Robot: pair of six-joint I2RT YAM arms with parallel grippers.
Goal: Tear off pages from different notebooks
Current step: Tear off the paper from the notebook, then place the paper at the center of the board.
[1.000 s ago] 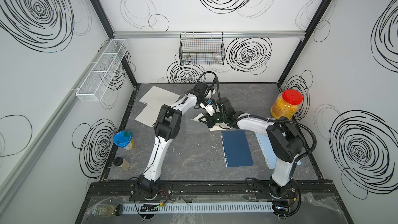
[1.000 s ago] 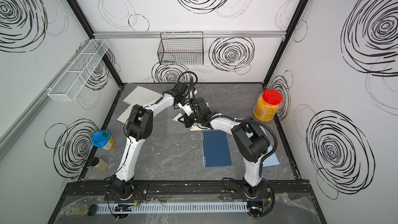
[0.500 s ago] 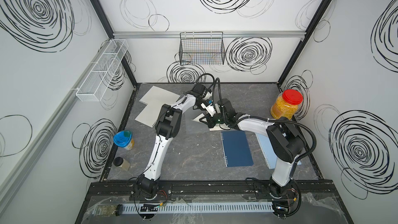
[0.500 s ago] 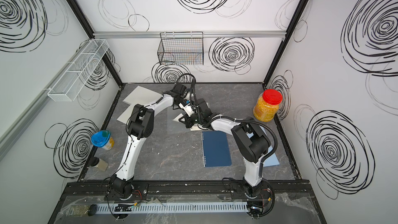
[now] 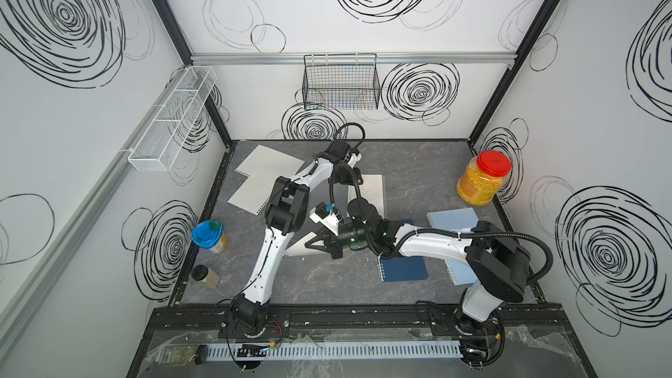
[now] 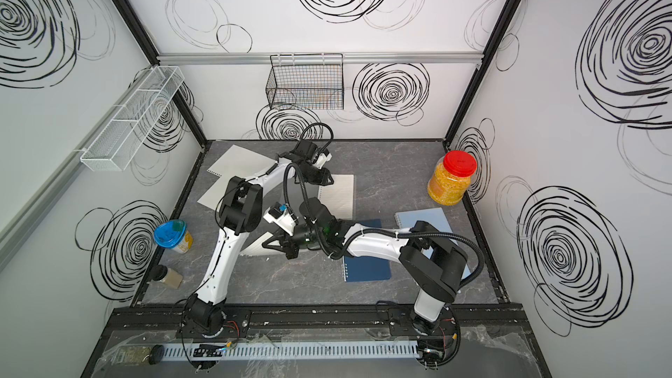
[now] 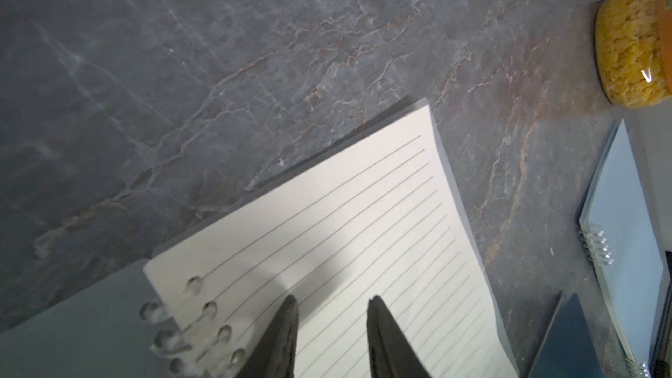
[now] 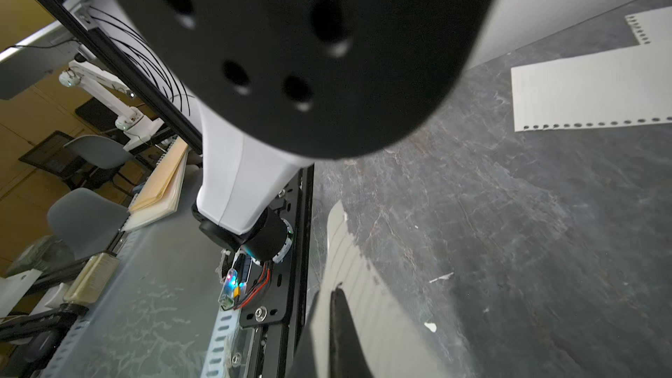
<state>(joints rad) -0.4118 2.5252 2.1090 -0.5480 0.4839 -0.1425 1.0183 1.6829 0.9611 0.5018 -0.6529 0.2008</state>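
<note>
**Inspector A:** Top views first. Where do we place the sheet?

**Inspector B:** We find the right fingers point(image 5: 309, 245) closed on a lined page point(image 5: 296, 247), left of centre on the tabletop point(image 5: 327, 285) and well apart from the open notebook point(image 5: 369, 194). The left fingers point(image 5: 354, 179) sit at that notebook's bound edge.

**Inspector A:** Left wrist view?

**Inspector B:** The left fingers are apart, their tips on the top page point(image 7: 345, 212), just beside the spiral point(image 7: 182, 336).

**Inspector A:** Right wrist view?

**Inspector B:** The fingers are together and the lined page point(image 8: 349, 249) is clamped, curling away from the tips. The loose pages point(image 8: 589, 92) lie well beyond. We judge the set-down turns on this: the left arm point(image 5: 287, 205) stands between sheet and pile.
</note>
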